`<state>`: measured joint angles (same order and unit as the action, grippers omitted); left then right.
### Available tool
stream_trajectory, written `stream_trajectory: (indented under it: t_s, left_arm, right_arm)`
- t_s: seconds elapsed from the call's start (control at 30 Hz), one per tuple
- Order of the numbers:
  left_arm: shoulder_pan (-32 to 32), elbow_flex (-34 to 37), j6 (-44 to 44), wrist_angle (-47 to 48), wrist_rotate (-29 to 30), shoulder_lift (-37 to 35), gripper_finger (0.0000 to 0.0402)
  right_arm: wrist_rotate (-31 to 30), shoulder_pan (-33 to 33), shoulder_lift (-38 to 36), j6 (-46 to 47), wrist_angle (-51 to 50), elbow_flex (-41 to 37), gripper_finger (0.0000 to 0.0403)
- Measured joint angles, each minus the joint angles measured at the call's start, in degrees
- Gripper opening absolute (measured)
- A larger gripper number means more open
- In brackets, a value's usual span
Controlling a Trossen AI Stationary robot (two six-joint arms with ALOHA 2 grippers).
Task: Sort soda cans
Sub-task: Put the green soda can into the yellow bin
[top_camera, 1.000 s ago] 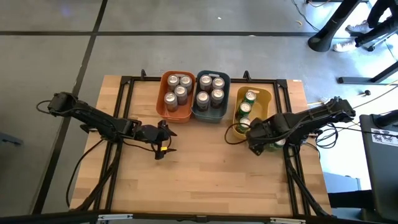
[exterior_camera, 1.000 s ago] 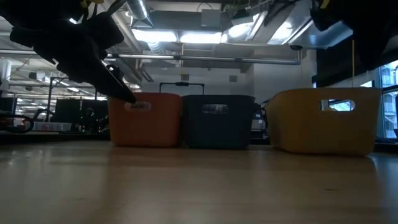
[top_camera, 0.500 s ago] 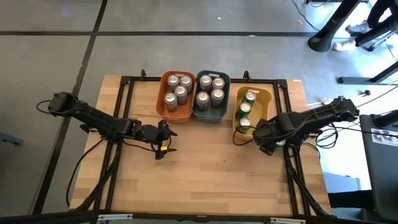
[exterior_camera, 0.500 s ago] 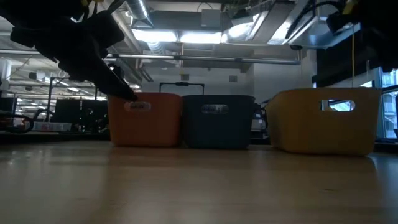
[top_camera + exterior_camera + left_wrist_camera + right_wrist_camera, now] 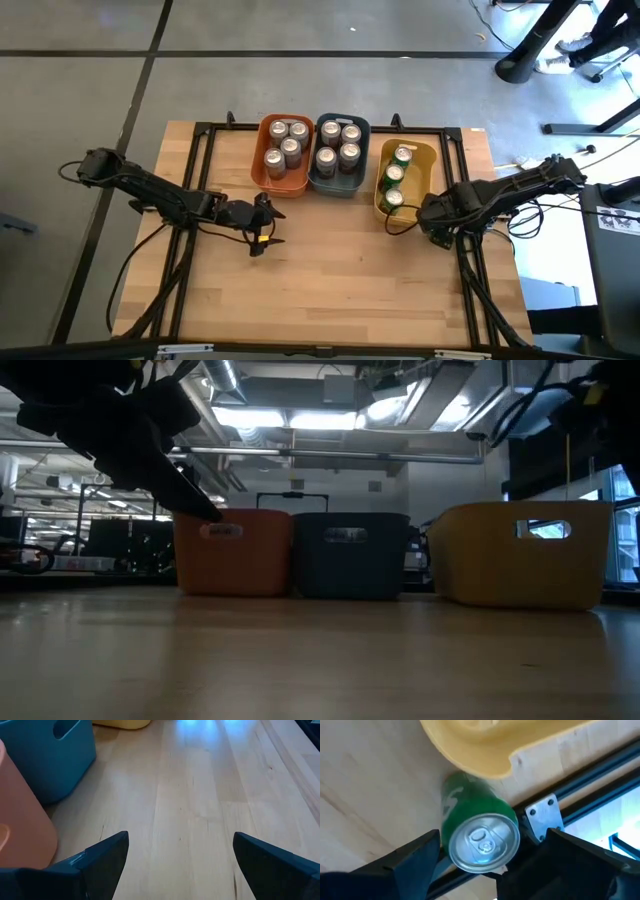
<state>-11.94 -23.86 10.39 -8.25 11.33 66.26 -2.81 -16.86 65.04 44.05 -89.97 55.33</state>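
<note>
Since it's a thin metal can, the green can should be light, smooth and easy to dent, so I'd grab it mid-body and go gentle. It sits on the table just beside the yellow bin, between the right claw's wide-open fingers, not gripped. Label's unreadable, just a white squiggle. Left claw is open too, holding nothing.

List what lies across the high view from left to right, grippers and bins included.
Left gripper → orange bin → grey-blue bin → yellow bin → right gripper.
</note>
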Motion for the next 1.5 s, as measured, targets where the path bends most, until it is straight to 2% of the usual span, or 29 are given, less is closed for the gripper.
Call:
stream_trajectory:
  t_s: [0.23,0.33,0.5,0.6,0.8,0.93,1.3,1.5]
  left_arm:
    - [0.0,0.0,0.1,-0.1,0.0,0.0,0.0347]
    - [0.0,0.0,0.1,-0.1,0.0,0.0,0.0347]
    - [0.0,0.0,-0.4,-0.2,0.0,0.0,0.0347]
    - [0.0,0.0,-0.3,-0.2,0.0,0.0,0.0347]
    - [0.0,0.0,-0.4,-0.2,0.0,0.0,0.0347]
    - [0.0,0.0,-0.3,-0.2,0.0,0.0,0.0347]
    - [0.0,0.0,-0.5,-0.2,0.0,0.0,0.0347]
    - [0.0,0.0,-0.5,-0.2,0.0,0.0,0.0347]
  right_arm:
    - [1.9,0.0,-0.4,-0.9,0.4,-5.0,0.0360]
    - [4.5,0.0,-0.4,-0.9,3.4,-7.3,0.0360]
    - [4.5,0.0,-0.3,-0.6,6.1,-7.9,0.0354]
    - [4.8,0.0,-0.3,0.7,5.6,-7.9,0.0338]
    - [6.3,0.0,-0.3,2.5,4.7,-7.9,0.0277]
    - [7.2,0.0,-0.3,4.0,4.6,-7.7,0.0272]
    - [10.9,0.0,-0.2,10.7,4.3,1.2,0.0272]
    - [18.0,0.0,-0.2,16.6,4.2,8.1,0.0274]
